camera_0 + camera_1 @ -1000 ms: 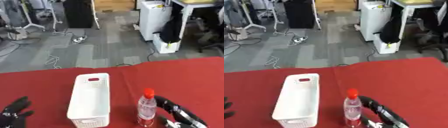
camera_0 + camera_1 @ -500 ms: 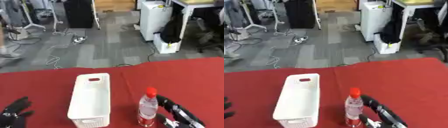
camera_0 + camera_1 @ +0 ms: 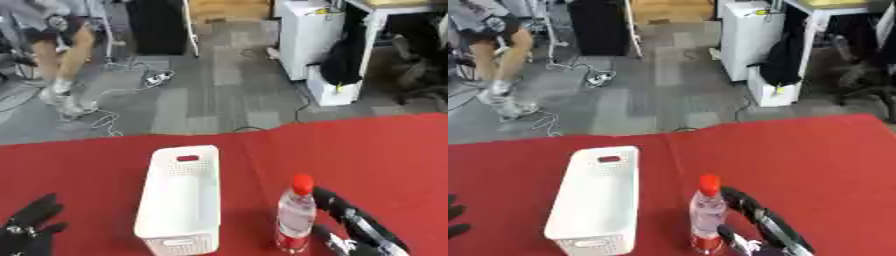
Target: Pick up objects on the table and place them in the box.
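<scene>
A clear plastic bottle with a red cap and red label stands upright on the red table, just right of a long white perforated box that holds nothing I can see. My right hand is beside the bottle on its right, fingers straight and spread, thumb low near the bottle's base; I cannot tell whether it touches the bottle. My left hand rests open at the lower left corner, fingers up, well away from the box.
The red table ends at its far edge, with grey office floor beyond. A white cabinet, cables and a black bag stand on the floor far off. A person walks at the upper left.
The bottle and box stay put. My right hand has held its place beside the bottle. A person has walked into view at the upper left.
</scene>
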Robot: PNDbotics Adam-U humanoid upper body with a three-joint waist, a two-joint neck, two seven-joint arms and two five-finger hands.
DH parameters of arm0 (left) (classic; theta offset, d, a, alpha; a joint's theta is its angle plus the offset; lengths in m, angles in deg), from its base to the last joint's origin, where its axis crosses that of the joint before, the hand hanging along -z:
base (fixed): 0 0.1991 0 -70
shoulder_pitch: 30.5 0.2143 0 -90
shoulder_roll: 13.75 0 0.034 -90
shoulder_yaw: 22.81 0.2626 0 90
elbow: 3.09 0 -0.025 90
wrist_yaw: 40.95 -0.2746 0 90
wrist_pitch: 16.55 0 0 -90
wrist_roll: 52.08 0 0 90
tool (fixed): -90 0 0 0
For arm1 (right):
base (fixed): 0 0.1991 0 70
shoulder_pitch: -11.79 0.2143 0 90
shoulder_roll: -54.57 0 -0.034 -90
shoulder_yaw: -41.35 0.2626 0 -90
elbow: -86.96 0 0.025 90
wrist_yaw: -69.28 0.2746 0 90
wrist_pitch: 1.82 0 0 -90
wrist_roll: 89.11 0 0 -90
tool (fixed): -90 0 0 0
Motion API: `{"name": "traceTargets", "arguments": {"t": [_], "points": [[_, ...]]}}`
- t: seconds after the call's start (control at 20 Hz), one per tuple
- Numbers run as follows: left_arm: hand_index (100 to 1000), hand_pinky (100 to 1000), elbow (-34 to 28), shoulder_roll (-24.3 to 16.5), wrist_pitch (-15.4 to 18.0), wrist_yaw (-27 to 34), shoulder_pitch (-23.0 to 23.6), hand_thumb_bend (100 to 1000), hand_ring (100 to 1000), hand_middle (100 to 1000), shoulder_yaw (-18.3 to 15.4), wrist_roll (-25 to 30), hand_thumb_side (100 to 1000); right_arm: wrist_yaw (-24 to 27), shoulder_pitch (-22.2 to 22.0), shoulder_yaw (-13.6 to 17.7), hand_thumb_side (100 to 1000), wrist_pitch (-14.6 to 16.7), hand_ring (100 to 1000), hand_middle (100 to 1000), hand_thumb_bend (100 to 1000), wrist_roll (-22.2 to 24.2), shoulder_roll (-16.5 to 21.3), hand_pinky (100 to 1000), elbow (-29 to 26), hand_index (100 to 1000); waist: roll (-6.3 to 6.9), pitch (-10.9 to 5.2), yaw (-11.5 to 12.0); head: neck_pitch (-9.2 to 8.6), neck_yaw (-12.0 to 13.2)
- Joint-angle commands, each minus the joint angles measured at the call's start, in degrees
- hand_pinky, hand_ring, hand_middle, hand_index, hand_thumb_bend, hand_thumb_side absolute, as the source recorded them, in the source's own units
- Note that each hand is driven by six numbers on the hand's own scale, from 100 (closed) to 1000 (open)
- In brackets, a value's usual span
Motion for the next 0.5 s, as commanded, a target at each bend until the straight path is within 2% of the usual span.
{"name": "traceTargets", "arguments": {"t": [0.05,0.5], "points": [[831,714,-1.21,-0.02,0.12,0.24,-0.22,332,833,814,0.04,0.37,836,-2.23,1.32,-0.47,654,-0.54,1000,1000,412,-1.24,0.75,1000,-0.34,1000,-0.09,-0.57,0.16,-0.95,-0.57],[832,715,-1.18,-0.06,0.18,0.44,-0.28,331,834,814,0.20,0.69,836,-5.07,2.24,-1.25,658,-0.56,1000,1000,390,-3.01,0.36,1000,0.58,1000,-0.30,-0.59,0.36,-0.98,-0.79]]}}
